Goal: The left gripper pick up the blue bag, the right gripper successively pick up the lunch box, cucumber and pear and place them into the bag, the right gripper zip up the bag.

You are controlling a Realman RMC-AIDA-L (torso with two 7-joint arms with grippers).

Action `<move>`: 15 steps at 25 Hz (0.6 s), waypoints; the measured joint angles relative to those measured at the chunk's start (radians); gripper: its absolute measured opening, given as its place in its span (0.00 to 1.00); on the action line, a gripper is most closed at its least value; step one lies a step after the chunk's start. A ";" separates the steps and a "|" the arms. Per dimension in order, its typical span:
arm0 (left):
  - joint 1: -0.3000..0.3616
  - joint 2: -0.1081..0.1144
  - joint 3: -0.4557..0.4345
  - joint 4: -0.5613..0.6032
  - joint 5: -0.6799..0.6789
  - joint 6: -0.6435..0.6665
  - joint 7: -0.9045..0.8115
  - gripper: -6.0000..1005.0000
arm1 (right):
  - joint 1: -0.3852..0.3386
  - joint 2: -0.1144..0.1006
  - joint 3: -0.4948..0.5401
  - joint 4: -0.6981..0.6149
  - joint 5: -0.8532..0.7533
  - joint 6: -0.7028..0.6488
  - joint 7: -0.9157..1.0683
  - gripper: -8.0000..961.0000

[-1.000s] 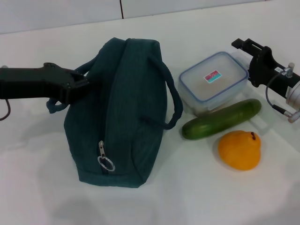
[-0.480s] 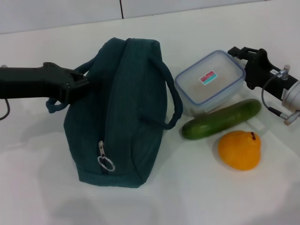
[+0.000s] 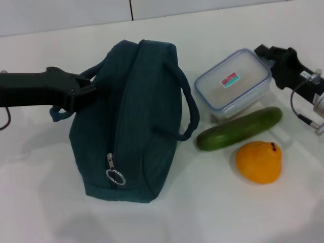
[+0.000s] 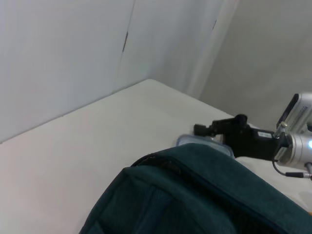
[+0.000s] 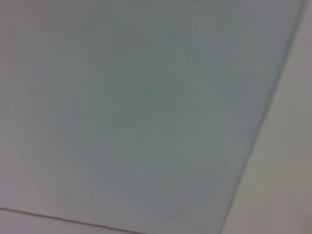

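Lunch box (image 3: 234,85) tilted off the white worktop (image 3: 212,202), its far right end gripped between the fingers of the right gripper (image 3: 273,54), marks the first of three items bound for the blue bag (image 3: 129,121). The left gripper (image 3: 87,92) holds the left rim of the bag's opening, fingers closed on the fabric, so the opening step of the job looks done. The zipper (image 3: 112,169) appears open along the bag's visible length, its ring pull lying at the near end. The cucumber (image 3: 239,128) lies on the worktop just in front of the box, and the pear (image 3: 258,161) sits just in front of the cucumber; neither is touched. Loading all three items and the final zipping remain. The box is just beside the bag's right handle, its near end low over the cucumber, with the fingers clamped on its raised far end.
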 joint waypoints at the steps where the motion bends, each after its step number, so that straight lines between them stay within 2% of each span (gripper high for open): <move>1: 0.001 0.000 0.000 0.000 0.000 0.000 -0.001 0.05 | -0.005 -0.002 -0.001 -0.012 0.002 -0.007 -0.021 0.14; 8: 0.005 -0.002 -0.007 -0.004 -0.013 -0.001 -0.003 0.05 | -0.064 -0.011 -0.015 -0.146 0.000 -0.051 -0.060 0.11; 15: 0.014 -0.003 -0.011 -0.007 -0.043 -0.003 -0.005 0.05 | -0.069 -0.029 -0.004 -0.186 0.007 -0.143 -0.082 0.11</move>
